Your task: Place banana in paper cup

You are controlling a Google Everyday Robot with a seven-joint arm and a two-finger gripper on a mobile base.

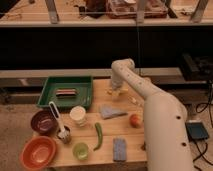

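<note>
Your gripper [114,89] sits at the banana [120,92] by the table's [112,129] far edge, upper centre; you cannot tell its grip.
Arm arches in from the lower right; paper cup [78,114] stands lower left, bare wood between.

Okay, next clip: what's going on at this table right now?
The robot's white arm reaches over the wooden table, with its claw down at the small yellow banana near the far edge. The cream-white round paper cup stands apart, closer to the front, beside the green tray. The banana is not in it yet.
</note>
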